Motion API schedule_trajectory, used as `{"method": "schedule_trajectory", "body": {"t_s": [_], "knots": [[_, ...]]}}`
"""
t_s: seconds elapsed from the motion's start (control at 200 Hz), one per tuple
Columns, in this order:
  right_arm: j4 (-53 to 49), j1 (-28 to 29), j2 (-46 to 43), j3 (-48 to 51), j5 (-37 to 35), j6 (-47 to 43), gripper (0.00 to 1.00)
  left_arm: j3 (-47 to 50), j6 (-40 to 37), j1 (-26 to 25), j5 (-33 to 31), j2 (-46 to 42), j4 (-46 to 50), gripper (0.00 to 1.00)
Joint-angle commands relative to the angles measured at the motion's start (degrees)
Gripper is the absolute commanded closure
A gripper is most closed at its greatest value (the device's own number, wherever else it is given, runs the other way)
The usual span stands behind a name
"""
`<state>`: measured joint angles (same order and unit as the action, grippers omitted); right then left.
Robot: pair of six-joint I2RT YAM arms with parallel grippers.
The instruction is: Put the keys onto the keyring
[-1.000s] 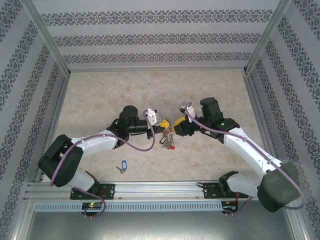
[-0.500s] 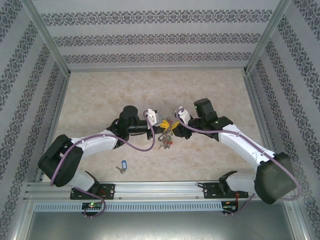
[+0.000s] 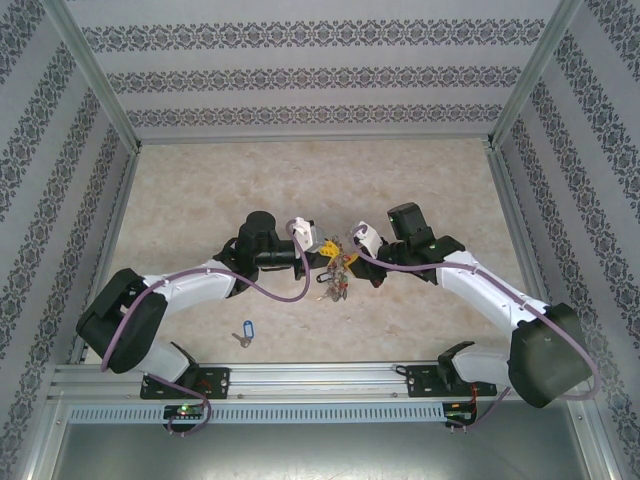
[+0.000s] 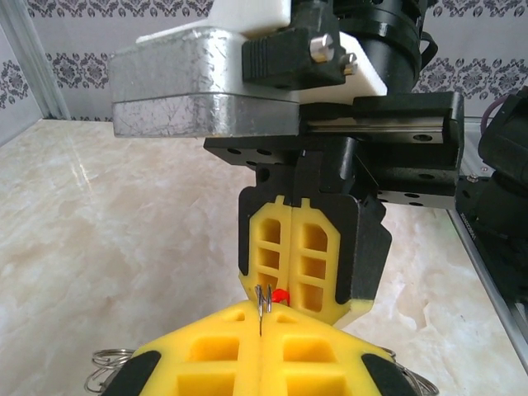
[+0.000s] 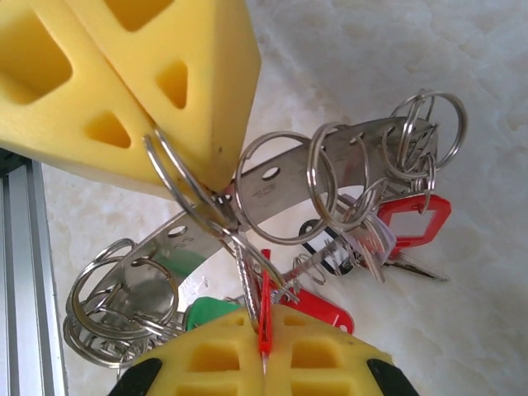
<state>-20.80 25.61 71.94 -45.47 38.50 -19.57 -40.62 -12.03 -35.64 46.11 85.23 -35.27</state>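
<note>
Right claw point(image 5: 264, 351) clamps the red-tagged key point(image 5: 265, 318); left claw point(image 4: 262, 318) pinches the keyring point(image 5: 272, 194). Its wire looks stiff, slippery and light.

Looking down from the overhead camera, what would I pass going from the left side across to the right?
In order: left arm's black elbow → blue-tagged key lying by itself → left gripper → keyring hanging between the two grippers → right gripper, pinching a red tag → right arm's black elbow.
</note>
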Motion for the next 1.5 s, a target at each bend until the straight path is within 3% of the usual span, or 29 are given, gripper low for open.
{"method": "schedule_trajectory", "body": {"t_s": [0.0, 0.375, 0.55, 0.679, 1.044, 1.494], "knots": [[0.41, -0.56, 0.26, -0.02, 1.37, 0.47, 1.00, -0.82, 2.08, -0.22, 1.74, 0.85, -7.81, 1.00], [1.35, 0.32, 1.06, 0.03, -0.75, 2.35, 0.96, 0.43, 6.38, -0.22, 1.48, 2.65, -14.20, 1.00], [-1.48, -0.54, -4.51, -0.77, -5.82, 1.23, 0.74, 2.01, 3.68, -0.19, 0.36, 1.35, -10.67, 1.00], [-2.39, -0.69, -8.55, -1.17, -6.23, -1.08, 0.69, 1.97, 2.54, -0.18, 0.77, 0.87, -9.06, 1.00], [1.67, 1.93, -7.87, -2.02, -4.17, -12.03, 0.71, -0.96, -2.12, -0.13, 4.36, -1.12, -1.08, 1.00], [3.15, 2.69, -4.22, -3.43, 0.17, -14.34, 0.75, -1.43, -2.82, -0.18, 4.53, -1.59, 0.20, 1.00]]}}
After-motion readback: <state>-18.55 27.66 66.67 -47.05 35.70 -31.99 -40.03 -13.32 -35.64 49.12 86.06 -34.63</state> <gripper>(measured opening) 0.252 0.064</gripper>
